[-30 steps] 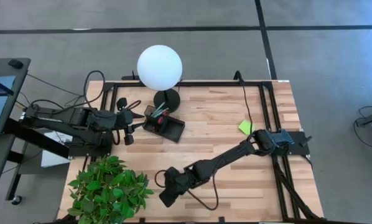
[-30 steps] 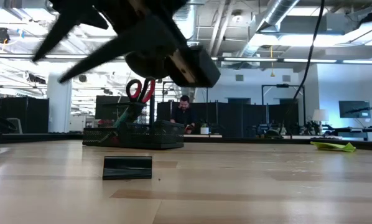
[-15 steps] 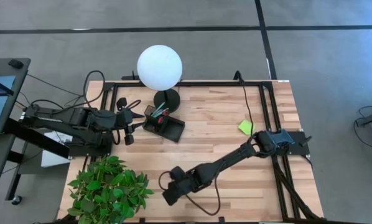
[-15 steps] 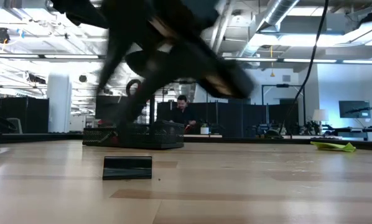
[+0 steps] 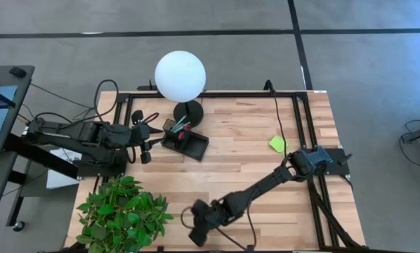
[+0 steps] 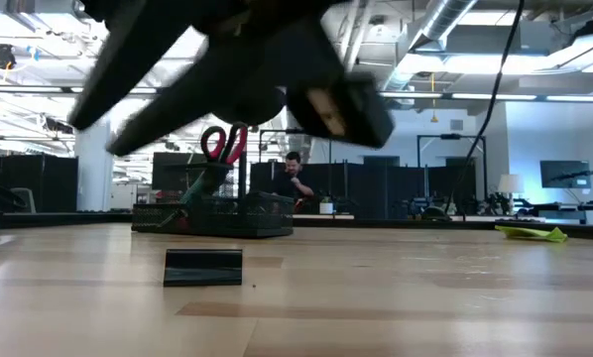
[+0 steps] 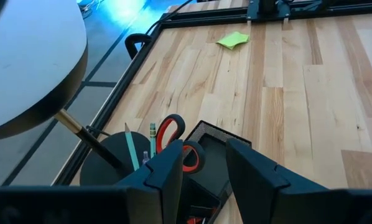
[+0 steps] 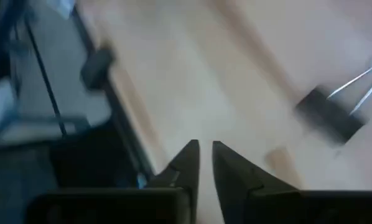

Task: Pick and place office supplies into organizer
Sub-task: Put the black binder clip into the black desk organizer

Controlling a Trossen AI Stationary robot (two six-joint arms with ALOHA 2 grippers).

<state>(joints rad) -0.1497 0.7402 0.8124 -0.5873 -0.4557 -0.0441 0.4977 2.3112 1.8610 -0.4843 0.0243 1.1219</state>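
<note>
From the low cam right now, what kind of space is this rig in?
Looks like an open-plan lab or industrial office, not a home. Exposed ducts and strip lights on the ceiling, rows of dark workstations with a monitor, and a person seated at a desk behind the wooden table.

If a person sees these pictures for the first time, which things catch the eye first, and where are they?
The big white globe lamp stands at the table's far edge, with the black organizer beside its base, red-handled scissors standing in it. A leafy green plant fills the near left corner. The right gripper reaches low over the near edge, and a lime-green sticky-note pad lies at the right.
</note>
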